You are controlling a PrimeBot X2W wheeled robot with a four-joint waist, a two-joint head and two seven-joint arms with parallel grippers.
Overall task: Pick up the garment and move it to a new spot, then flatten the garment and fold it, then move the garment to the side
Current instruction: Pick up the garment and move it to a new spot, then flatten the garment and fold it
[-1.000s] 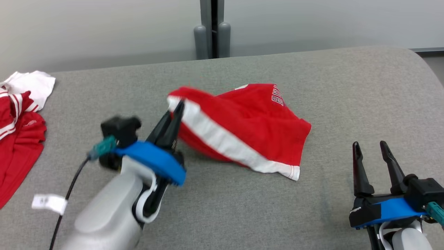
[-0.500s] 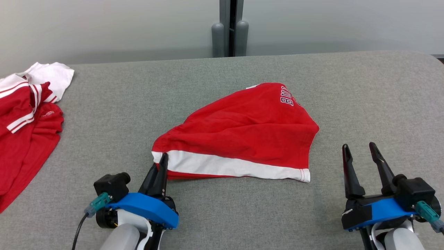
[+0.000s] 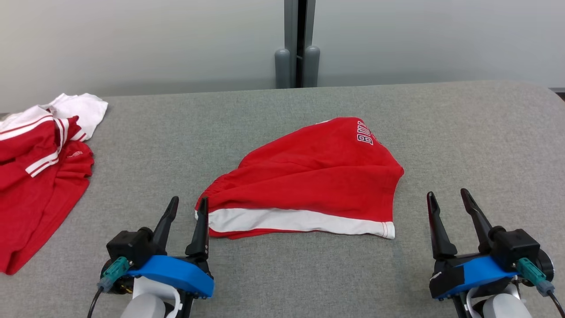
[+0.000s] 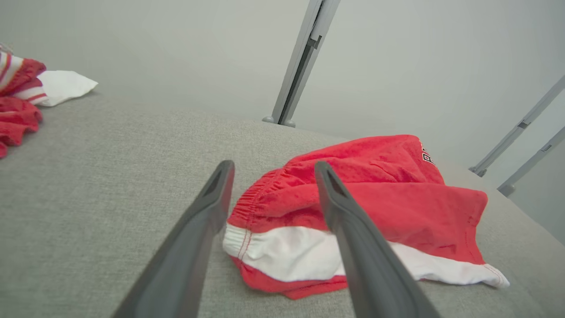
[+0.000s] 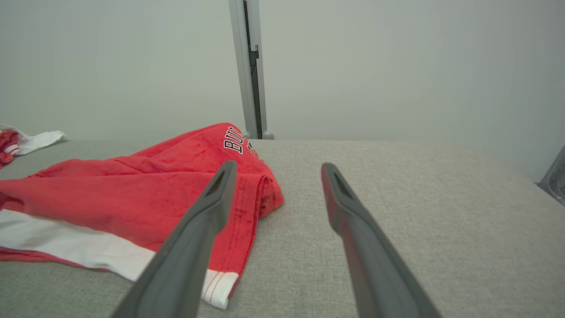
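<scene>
Left hand [image 3: 190, 201] is open and holds nothing. One finger tip is just beside the near left corner of the red garment [image 3: 318, 176]. Right hand [image 3: 447, 194] is open too, near the garment's right side. The garment lies crumpled in the middle of the grey worktop [image 3: 176, 132]. More red and white clothes [image 3: 39, 168] lie far left.

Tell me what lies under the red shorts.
The shorts lie on the grey table, which shows all around them. A red layer peeks from under the white band; anything else beneath is covered.
</scene>
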